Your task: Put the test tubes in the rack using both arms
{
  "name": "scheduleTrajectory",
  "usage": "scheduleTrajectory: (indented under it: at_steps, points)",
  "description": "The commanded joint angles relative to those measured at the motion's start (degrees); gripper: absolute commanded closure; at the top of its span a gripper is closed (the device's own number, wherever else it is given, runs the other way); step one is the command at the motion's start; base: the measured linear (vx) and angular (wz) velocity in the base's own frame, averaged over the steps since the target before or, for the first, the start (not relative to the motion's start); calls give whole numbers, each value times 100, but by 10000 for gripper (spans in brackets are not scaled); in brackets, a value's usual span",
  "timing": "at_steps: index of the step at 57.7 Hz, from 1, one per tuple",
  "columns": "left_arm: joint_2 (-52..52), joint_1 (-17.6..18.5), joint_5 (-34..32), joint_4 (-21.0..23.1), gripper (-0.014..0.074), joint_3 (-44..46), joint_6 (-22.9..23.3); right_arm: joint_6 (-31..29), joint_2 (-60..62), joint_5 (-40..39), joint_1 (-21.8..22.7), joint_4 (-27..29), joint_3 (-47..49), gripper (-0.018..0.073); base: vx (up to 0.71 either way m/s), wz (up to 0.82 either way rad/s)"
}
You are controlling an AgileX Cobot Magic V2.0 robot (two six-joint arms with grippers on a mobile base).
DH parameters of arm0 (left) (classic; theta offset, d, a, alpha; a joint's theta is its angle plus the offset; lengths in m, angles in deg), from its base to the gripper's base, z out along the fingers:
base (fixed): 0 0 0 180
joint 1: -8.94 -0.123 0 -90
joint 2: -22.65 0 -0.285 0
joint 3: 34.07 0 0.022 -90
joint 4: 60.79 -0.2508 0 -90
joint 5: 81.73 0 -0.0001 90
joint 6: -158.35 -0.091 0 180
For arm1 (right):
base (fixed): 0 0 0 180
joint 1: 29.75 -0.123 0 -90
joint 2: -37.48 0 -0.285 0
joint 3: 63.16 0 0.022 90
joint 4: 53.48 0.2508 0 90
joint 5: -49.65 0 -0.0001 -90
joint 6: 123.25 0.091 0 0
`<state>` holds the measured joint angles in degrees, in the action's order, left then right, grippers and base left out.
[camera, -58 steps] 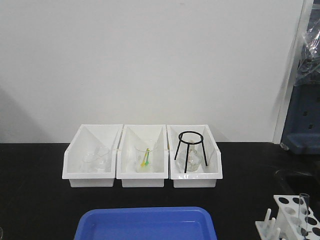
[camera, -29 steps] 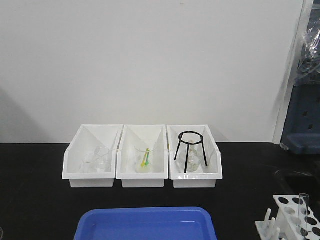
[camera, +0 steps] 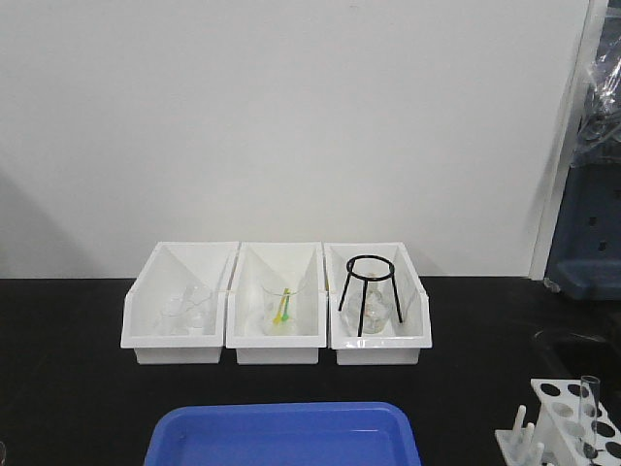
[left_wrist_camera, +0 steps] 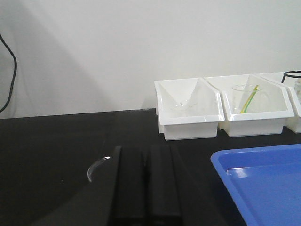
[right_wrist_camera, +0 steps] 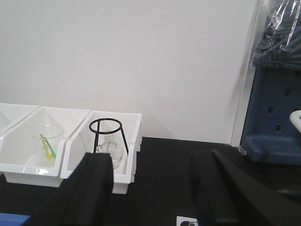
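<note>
1. Three white bins [camera: 277,335] stand side by side at the far edge of a black table [camera: 68,388], against a pale wall.
2. The left bin holds clear glassware [camera: 186,311]; the middle one a beaker [camera: 281,306] with a yellow and a green stick [camera: 282,309] in it; the right one a black wire tripod [camera: 369,291] standing over a conical flask [camera: 376,311].
3. A blue tray [camera: 281,434] lies at the near edge, in front of the bins.
4. The white rack [camera: 563,427] sits at the near right corner of the table, well apart from the tray, partly cut off by the frame.
5. One clear test tube [camera: 588,413] stands upright in a hole of the rack.
6. In the left wrist view, the left gripper [left_wrist_camera: 146,188] has its two black fingers pressed together, holding nothing, low over the table left of the tray.
7. In the right wrist view, the right gripper [right_wrist_camera: 155,193] has its fingers spread wide and empty, with the tripod bin beyond the left finger.
8. A blue cabinet [right_wrist_camera: 275,117] stands at the far right, with crinkled plastic wrap [right_wrist_camera: 282,35] above it.
</note>
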<state>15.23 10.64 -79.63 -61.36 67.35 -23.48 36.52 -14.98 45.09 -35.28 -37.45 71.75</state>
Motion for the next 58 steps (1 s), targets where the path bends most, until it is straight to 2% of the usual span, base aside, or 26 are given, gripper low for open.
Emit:
scheduleTrajectory:
  at_steps: [1,20,29,33,36,44,50,55,58]
  points:
    - [-47,-16,-514,56,602,170,49,-16,40,-438,26,-65,198,121,0,0]
    - [-47,-16,-514,56,602,170,49,6,40,-618,1,-65,198,127,0,0]
    - [-47,-16,-514,56,602,170,49,85,45,-517,1,-175,198,218,0,0]
    - [-47,-16,-514,56,602,170,49,313,178,-301,18,-548,198,292,0,0]
    - [-47,-16,-514,56,602,170,49,711,318,-86,45,-912,198,360,0,0]
    - [-47,-16,-514,56,602,170,49,2107,953,618,51,-2540,192,571,0,0]
    - [-47,-16,-514,56,602,170,49,2735,1505,887,114,-3338,-106,573,0,0]
    - [-47,-16,-514,56,602,170,49,2800,2032,835,292,-3358,-603,572,0,0]
    - [-47,-16,-514,56,602,170,49,2792,2443,814,376,-3189,-958,572,0,0]
